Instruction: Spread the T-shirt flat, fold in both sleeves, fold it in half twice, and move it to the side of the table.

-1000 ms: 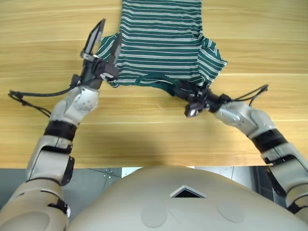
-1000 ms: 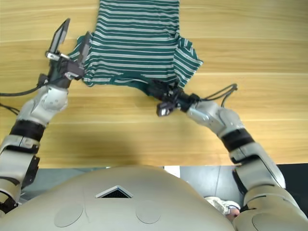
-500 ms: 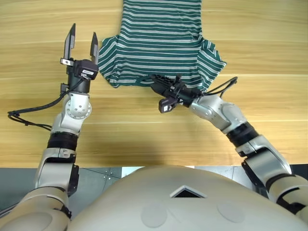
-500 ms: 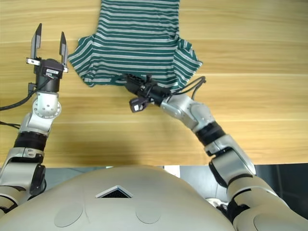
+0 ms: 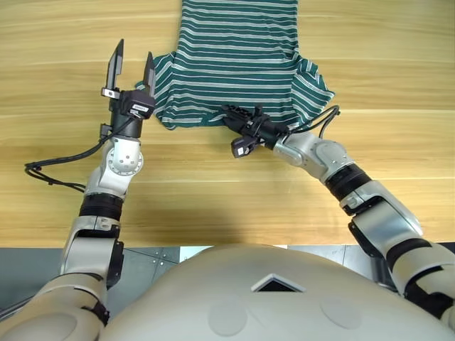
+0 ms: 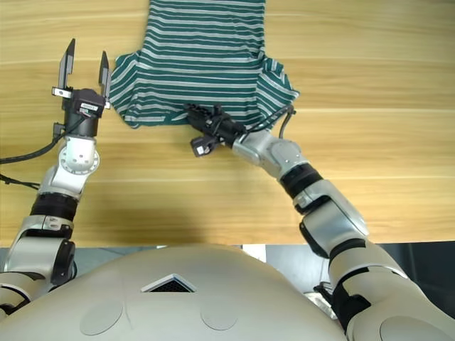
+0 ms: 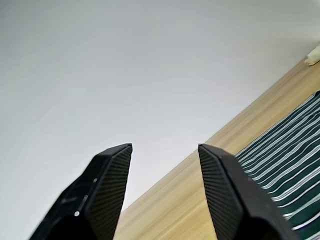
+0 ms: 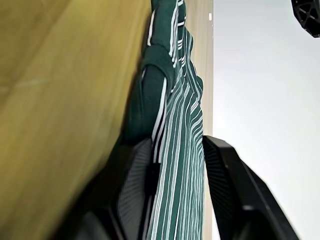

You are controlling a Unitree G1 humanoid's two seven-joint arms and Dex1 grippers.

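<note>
A green T-shirt with white stripes [image 5: 238,57] lies at the far middle of the wooden table [image 5: 213,199], its near sleeves bunched. My left gripper [image 5: 135,50] stands open just left of the shirt's left sleeve, fingers pointing away from me, nothing between them. In the left wrist view the left gripper [image 7: 165,147] frames bare table edge, with the T-shirt [image 7: 285,170] off to one side. My right gripper [image 5: 231,114] lies low at the shirt's near edge. In the right wrist view the right gripper [image 8: 177,142] is open, its fingers straddling the folded edge of the T-shirt [image 8: 170,100].
A black cable [image 5: 50,174] loops over the table beside my left arm, and another cable [image 5: 323,121] arcs off my right wrist. Bare wood stretches to both sides of the shirt and toward the table's near edge [image 5: 213,245].
My right gripper slid left along the shirt's near edge, from under the right sleeve to the middle. My left gripper came off the left sleeve, swung left, then edged back toward it.
</note>
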